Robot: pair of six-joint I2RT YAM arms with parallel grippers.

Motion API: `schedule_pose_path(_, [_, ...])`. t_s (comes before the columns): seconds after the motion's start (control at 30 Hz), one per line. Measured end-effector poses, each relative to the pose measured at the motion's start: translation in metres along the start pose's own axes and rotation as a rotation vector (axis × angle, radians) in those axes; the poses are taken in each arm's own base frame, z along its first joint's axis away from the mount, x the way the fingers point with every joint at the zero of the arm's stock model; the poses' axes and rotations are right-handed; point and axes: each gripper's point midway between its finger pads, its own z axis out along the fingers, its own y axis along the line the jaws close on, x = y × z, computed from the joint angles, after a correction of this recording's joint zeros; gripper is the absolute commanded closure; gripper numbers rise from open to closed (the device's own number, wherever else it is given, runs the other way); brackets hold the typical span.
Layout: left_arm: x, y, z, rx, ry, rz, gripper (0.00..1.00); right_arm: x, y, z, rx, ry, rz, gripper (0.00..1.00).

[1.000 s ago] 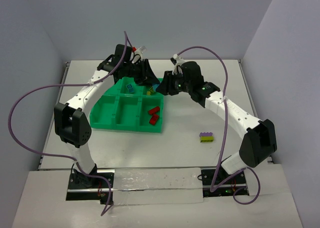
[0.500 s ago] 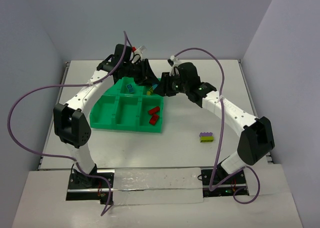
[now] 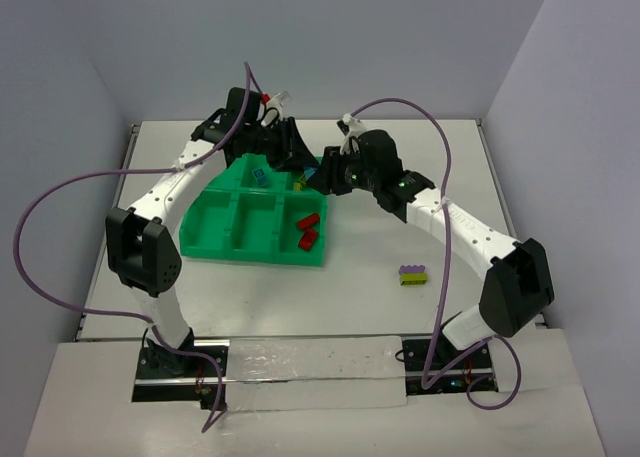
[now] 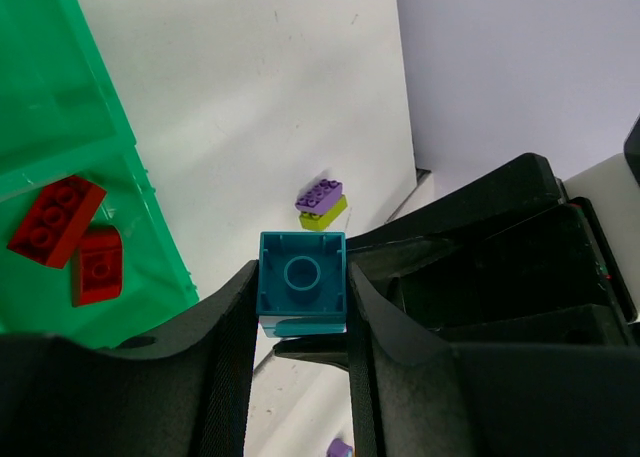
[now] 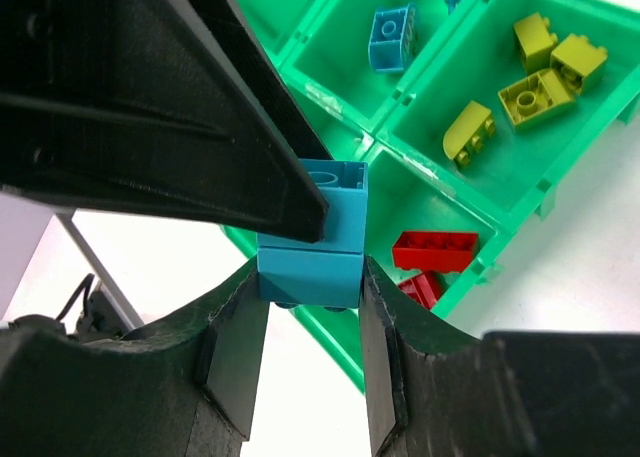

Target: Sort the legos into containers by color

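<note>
1. Barely visible from above: joined cyan bricks (image 5: 312, 262), pinched by left gripper (image 4: 302, 297) and right gripper (image 5: 310, 287), over green tray (image 3: 205, 239).
2. Nearby: red bricks (image 3: 308, 239) in near-right compartment (image 3: 291, 245); purple-lime stack (image 3: 413, 275) on table (image 3: 400, 217).

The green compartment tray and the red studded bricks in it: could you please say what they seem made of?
Green compartment tray: likely moulded plastic, semi-glossy, pale sheen on thin walls. Red studded bricks: likely hard plastic, smooth, with crisp moulded studs.
</note>
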Motion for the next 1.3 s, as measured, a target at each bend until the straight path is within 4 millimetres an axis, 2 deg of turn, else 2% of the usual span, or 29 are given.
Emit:
schedule_pose_path(0.1, [-0.002, -0.003, -0.004, 0.021, 0.002, -0.018, 1.00, 0.000, 0.001, -0.002, -0.001, -0.021, -0.015, 1.00])
schedule_pose_path(0.23, [-0.016, -0.006, -0.017, 0.054, -0.038, -0.020, 1.00, 0.017, -0.007, -0.010, 0.028, 0.013, -0.010, 1.00])
schedule_pose_path(0.33, [-0.025, -0.004, -0.025, 0.059, -0.066, -0.021, 1.00, 0.022, -0.011, -0.011, 0.044, 0.022, -0.010, 1.00])
schedule_pose_path(0.57, [-0.033, 0.009, -0.026, -0.021, -0.109, -0.018, 1.00, 0.018, -0.013, -0.020, 0.070, 0.006, -0.029, 1.00])
schedule_pose_path(0.67, [-0.041, 0.027, -0.031, -0.145, -0.161, -0.008, 1.00, 0.014, -0.014, -0.025, 0.087, -0.010, -0.041, 1.00])
schedule_pose_path(0.9, [-0.070, 0.090, -0.055, -0.536, -0.306, 0.036, 1.00, 0.016, -0.018, -0.038, 0.119, -0.022, -0.047, 1.00])
schedule_pose_path(1.0, [-0.074, 0.114, -0.052, -0.629, -0.305, 0.036, 1.00, 0.017, -0.020, -0.038, 0.127, -0.021, -0.046, 1.00])
schedule_pose_path(1.2, [-0.074, 0.158, -0.029, -0.738, -0.259, 0.019, 1.00, 0.018, -0.022, -0.041, 0.142, -0.024, -0.046, 1.00])
schedule_pose_path(1.27, [-0.074, 0.168, -0.023, -0.756, -0.242, 0.014, 0.88, 0.019, -0.023, -0.042, 0.145, -0.022, -0.045, 1.00])
schedule_pose_path(1.3, [-0.073, 0.172, -0.020, -0.763, -0.235, 0.012, 0.77, 0.019, -0.023, -0.042, 0.146, -0.021, -0.045, 1.00])
